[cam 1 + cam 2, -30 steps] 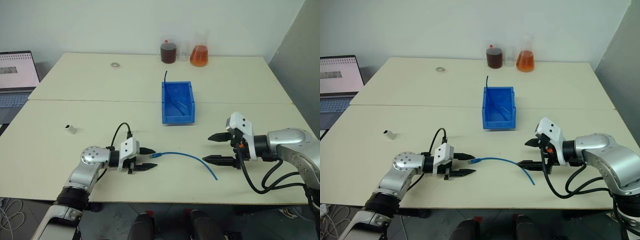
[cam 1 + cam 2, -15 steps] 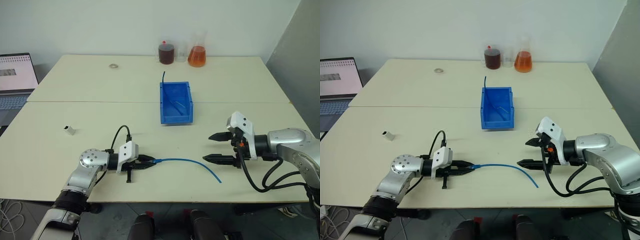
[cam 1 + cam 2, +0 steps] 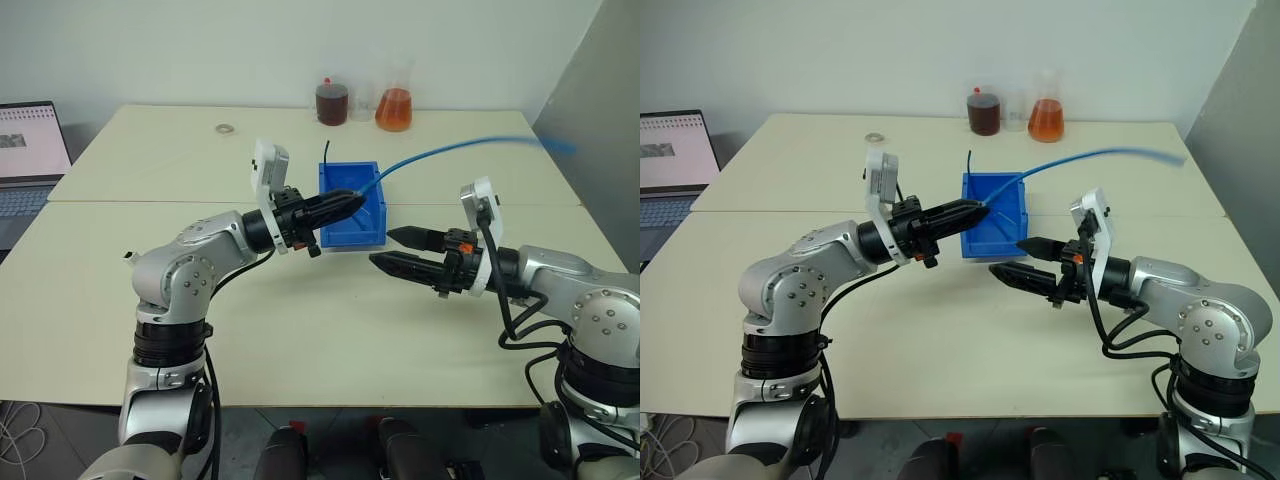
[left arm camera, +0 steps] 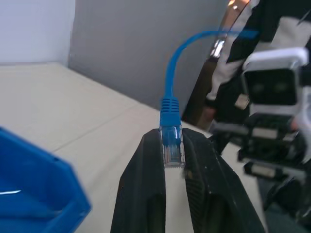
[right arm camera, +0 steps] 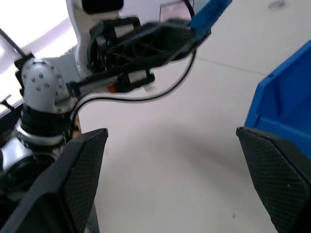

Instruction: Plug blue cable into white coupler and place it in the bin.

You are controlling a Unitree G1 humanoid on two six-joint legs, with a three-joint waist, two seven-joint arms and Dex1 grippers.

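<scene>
My left gripper (image 3: 350, 198) is shut on the clear plug (image 4: 171, 145) of the blue cable (image 3: 450, 152). It holds the plug in the air in front of the bin (image 3: 355, 236). The cord arcs up and away to the right over the table. My right gripper (image 3: 382, 248) is open, level and pointing left, a short way to the right of the plug and just in front of the bin. Its fingers (image 5: 82, 170) stand wide apart with nothing between them. The white coupler (image 3: 128, 256) peeks out on the table beside my left arm.
A brown-filled jar (image 3: 333, 103) and an orange-filled flask (image 3: 396, 108) stand at the table's far edge. A small ring (image 3: 226, 129) lies at the back left. A laptop (image 3: 30, 150) sits off the left side. A grey panel rises on the right.
My left gripper shut on the plug on the table, then lifted it up and right to the bin's front. The cord now hangs in the air. The right gripper rose and turned left.
</scene>
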